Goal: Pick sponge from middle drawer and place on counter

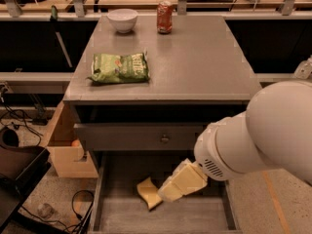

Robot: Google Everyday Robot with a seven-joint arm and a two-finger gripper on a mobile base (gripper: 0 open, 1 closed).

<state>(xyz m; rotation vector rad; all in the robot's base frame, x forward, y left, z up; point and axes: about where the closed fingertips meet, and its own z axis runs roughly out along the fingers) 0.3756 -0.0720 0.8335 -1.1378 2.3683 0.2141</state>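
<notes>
The tan-yellow sponge [148,192] lies on the streaky floor of the open middle drawer [195,218], left of centre. My gripper [171,189], with pale yellow blocky pads, hangs from the white arm just to the right of the sponge, low inside the drawer and almost touching the sponge's right edge. The grey counter [195,62] is above, its right half bare.
On the counter lie a green chip bag [119,67], a white bowl [122,19] and a red can [165,16]. A closed drawer front with a round knob [165,138] sits above the open drawer. A wooden box [68,150] and cables are on the floor at left.
</notes>
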